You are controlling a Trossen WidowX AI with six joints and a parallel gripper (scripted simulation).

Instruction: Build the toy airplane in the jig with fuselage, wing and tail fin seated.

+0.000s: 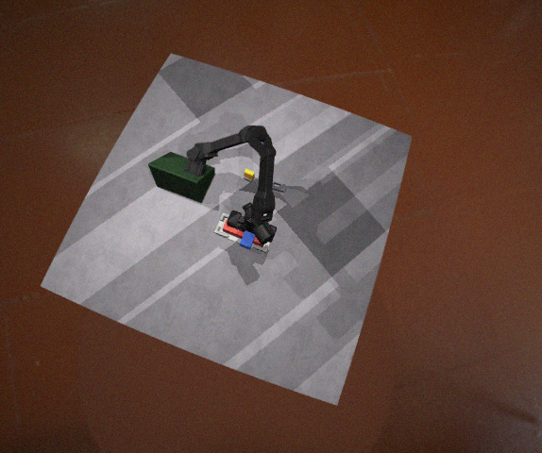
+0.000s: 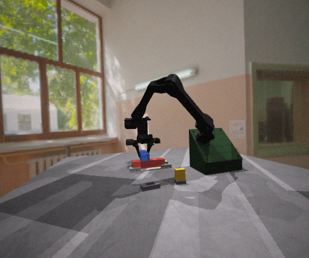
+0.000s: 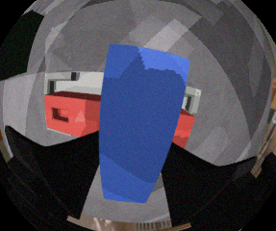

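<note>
The red fuselage (image 1: 231, 228) (image 2: 156, 162) (image 3: 87, 122) lies in the pale cradle jig (image 1: 218, 228) (image 3: 87, 81). Its end socket shows empty in the wrist view; its middle socket is hidden. My gripper (image 2: 144, 154) (image 3: 133, 139) is shut on the blue wing (image 1: 247, 240) (image 2: 144, 157) (image 3: 139, 106), which lies crosswise over the fuselage, at or just above its top. Whether the wing's tab is in the socket cannot be seen. The yellow tail fin (image 1: 248, 173) (image 2: 180, 173) stands upright on a small dark holder (image 2: 180, 181), away from the jig.
An empty dark grey holder (image 1: 279, 186) (image 2: 149, 185) lies near the yellow fin. The green base block (image 1: 178, 177) (image 2: 224, 163) under the arm stands beyond the jig's end, on the left in the top view and on the right in the exterior view.
</note>
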